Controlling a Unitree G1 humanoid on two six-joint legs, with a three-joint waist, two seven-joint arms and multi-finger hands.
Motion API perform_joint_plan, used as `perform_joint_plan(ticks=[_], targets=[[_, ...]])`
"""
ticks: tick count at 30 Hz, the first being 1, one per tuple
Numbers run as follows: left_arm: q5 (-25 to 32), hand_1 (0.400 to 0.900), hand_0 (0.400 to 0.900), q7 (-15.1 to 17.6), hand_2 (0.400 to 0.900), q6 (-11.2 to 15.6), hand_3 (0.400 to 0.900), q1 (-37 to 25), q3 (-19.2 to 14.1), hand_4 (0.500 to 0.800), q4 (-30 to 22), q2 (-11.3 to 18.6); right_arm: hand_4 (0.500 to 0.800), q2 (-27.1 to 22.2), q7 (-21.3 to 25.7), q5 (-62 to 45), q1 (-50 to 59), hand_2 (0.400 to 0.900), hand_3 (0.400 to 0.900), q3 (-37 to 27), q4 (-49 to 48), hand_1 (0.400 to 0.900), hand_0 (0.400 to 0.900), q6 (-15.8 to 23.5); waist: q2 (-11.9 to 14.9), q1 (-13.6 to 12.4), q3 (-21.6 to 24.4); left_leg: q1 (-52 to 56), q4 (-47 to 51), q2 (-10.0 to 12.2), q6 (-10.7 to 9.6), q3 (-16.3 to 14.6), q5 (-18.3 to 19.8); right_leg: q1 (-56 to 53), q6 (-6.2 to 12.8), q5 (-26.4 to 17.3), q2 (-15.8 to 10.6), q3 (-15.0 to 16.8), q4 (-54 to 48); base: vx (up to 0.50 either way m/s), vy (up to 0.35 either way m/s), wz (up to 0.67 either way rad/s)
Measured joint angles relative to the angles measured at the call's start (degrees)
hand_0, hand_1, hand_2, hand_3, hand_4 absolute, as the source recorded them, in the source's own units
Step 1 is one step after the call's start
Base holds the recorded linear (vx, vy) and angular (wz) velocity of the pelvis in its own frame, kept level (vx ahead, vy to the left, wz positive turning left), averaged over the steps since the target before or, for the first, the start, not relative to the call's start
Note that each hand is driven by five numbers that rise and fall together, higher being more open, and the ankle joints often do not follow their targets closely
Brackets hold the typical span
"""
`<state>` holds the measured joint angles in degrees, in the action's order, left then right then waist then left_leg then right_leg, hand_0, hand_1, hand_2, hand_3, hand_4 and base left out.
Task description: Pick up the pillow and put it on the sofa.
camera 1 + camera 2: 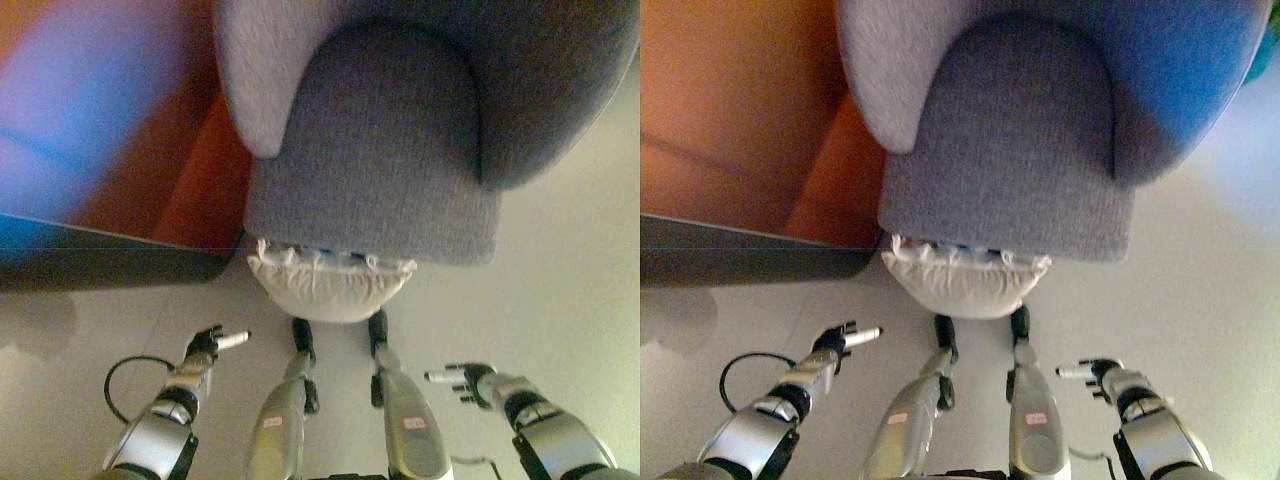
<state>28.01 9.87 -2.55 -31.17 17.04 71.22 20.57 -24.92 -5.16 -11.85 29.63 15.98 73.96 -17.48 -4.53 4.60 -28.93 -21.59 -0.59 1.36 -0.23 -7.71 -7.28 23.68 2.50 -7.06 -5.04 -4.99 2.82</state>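
A cream pillow (330, 287) with a frilled edge lies on the floor, partly tucked under the front edge of the grey sofa seat (385, 150). My left hand (210, 346) is low at the left, fingers straight and empty, a short way from the pillow's left side. My right hand (465, 381) is low at the right, fingers spread and empty, apart from the pillow. The same scene shows in the right eye view, with the pillow (962, 282) under the seat front.
The sofa's curved grey back and arms (260, 70) wrap round the seat. A dark, reddish-brown piece of furniture (120, 255) stands at the left, close to the sofa. Pale floor (570, 300) lies to the right.
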Motion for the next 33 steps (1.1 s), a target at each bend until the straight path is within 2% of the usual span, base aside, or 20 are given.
perform_joint_plan(ticks=[6,11,14,24,29,33], targets=[[7.8,0.900,0.900,0.3,0.900,2.1,0.900,-4.2,0.9,0.800,-0.9,-0.2,0.800,-0.8,-0.2,-2.1,3.4,0.900,0.900,1.7,-0.5,0.900,0.900,-0.4,0.3,0.2,-0.6,-5.7,-1.9,-0.4,0.3,-0.1,-0.7,8.1,-0.13,1.8,-0.8,0.3,6.8,-0.09,-0.007,0.01],[13.1,0.900,0.900,1.5,0.900,4.8,0.900,-6.2,0.9,0.800,-2.5,0.4,0.800,-1.5,-0.2,-3.3,5.9,0.900,0.900,1.7,-1.0,0.900,0.900,-1.3,0.3,0.3,-0.6,-13.7,-5.3,-0.6,0.2,0.3,-0.9,17.6,-0.34,3.7,-1.5,0.8,13.6,-0.05,-0.016,0.01],[16.9,0.900,0.900,2.2,0.900,5.0,0.900,-7.3,0.8,0.800,-2.4,0.5,0.800,-1.5,-0.2,-4.1,8.0,0.900,0.900,1.8,-1.0,0.900,0.900,-2.4,0.4,1.6,-0.6,-17.8,-7.1,-0.6,0.2,0.7,-1.1,21.6,-0.53,3.7,-1.6,1.1,15.6,0.00,0.000,0.00],[24.4,0.900,0.900,2.2,0.900,5.2,0.900,-15.8,0.5,0.800,-2.4,1.1,0.800,-2.0,-0.3,-5.5,12.7,0.900,0.900,1.8,-1.1,0.900,0.900,-4.7,1.0,3.1,-0.7,-28.2,-15.2,0.2,0.0,1.3,0.4,30.9,-1.28,4.2,-1.3,1.9,21.6,0.01,-0.020,-0.01],[24.8,0.900,0.900,2.3,0.900,4.9,0.900,-19.9,0.1,0.800,-2.4,2.0,0.800,-2.0,-0.1,-6.8,14.1,0.900,0.900,1.8,-1.0,0.900,0.900,-6.2,1.4,3.5,-0.7,-31.5,-18.5,0.7,-0.2,1.6,0.9,33.7,-1.59,4.4,-0.5,2.8,23.4,0.03,-0.034,-0.05],[25.4,0.900,0.900,4.2,0.900,4.6,0.900,-22.1,0.0,0.800,-2.2,2.8,0.800,-2.0,-0.2,-7.6,15.6,0.900,0.900,1.8,-0.9,0.900,0.900,-7.0,1.5,4.8,-0.7,-33.3,-19.4,1.2,-0.1,1.8,1.0,35.2,-1.63,4.2,0.2,3.4,23.6,0.04,-0.024,-0.07]])
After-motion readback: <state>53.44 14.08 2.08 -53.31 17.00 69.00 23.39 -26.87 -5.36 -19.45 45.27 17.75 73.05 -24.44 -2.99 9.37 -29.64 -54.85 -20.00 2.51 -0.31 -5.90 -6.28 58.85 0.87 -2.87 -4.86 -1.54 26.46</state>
